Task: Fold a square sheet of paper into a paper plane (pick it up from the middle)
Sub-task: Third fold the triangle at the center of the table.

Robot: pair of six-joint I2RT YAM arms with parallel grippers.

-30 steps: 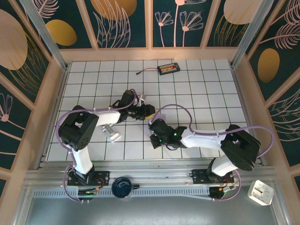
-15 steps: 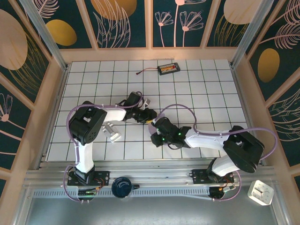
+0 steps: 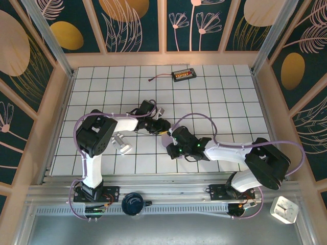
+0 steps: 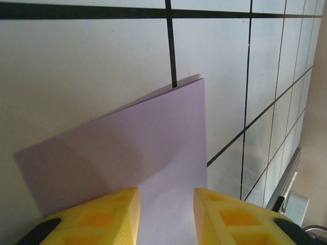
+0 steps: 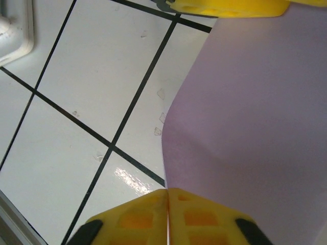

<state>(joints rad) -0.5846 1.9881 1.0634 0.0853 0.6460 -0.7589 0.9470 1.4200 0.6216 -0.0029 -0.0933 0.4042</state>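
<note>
Lavender paper sheet (image 4: 153, 148), edges hidden behind the spread left end effector (image 4: 166, 199) and the pressed-together right end effector (image 5: 167, 198), overlay the white-tiled bench (image 4: 76, 51).

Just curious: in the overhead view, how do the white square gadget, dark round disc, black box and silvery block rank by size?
1. White square gadget and dark round disc: about alike.
2. Black box and silvery block: smaller, too close to split.
</note>
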